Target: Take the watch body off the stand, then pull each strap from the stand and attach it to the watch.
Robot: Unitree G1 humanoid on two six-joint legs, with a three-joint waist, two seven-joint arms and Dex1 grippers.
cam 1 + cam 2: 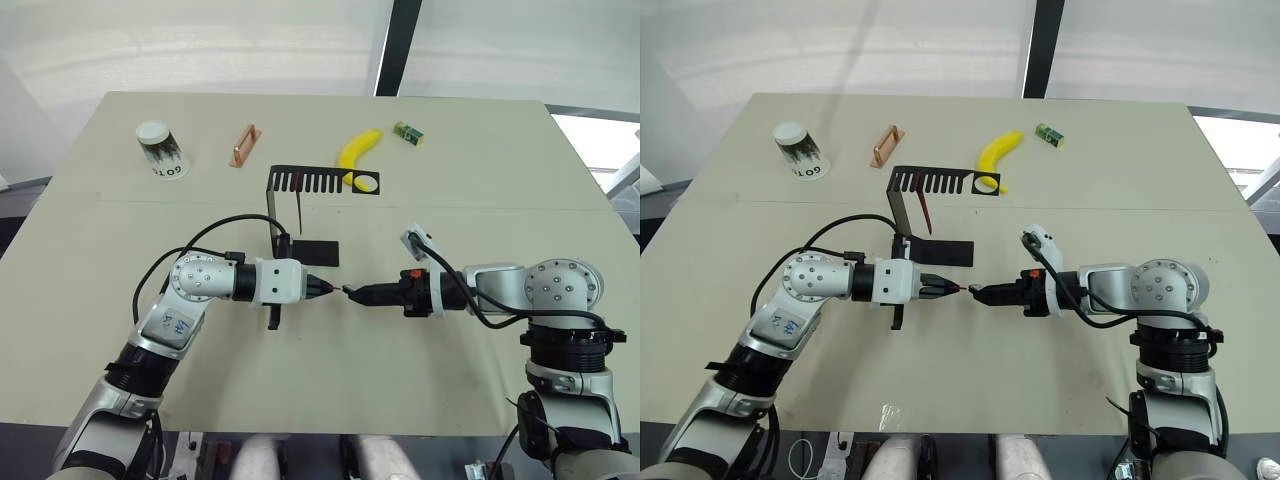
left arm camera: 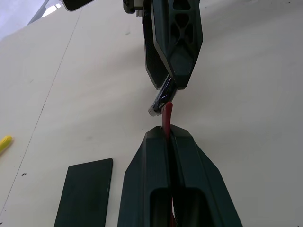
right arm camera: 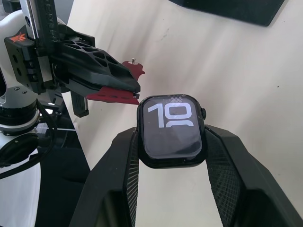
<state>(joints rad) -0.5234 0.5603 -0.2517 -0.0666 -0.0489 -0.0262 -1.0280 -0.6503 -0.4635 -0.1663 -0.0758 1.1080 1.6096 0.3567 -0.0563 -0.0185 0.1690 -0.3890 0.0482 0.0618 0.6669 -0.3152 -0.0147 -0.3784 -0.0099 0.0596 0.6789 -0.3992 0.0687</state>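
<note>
My left gripper (image 1: pixel 325 288) is shut on a maroon strap (image 2: pixel 167 116), whose end sticks out past the fingertips. My right gripper (image 1: pixel 351 292) is shut on the watch body (image 3: pixel 171 130), a black case with white digits on its screen. The two grippers face each other tip to tip over the middle of the table, and the strap's end (image 3: pixel 113 94) is right beside the watch's edge. Behind them the black stand (image 1: pixel 320 181) is upright on its flat base (image 1: pixel 315 253). A second maroon strap (image 1: pixel 299 210) hangs from its slotted arm.
Along the far side of the table are a white paper cup (image 1: pixel 160 148), a copper bar (image 1: pixel 244 145), a yellow banana (image 1: pixel 358 150) behind the stand's round hole, and a small green block (image 1: pixel 407 133).
</note>
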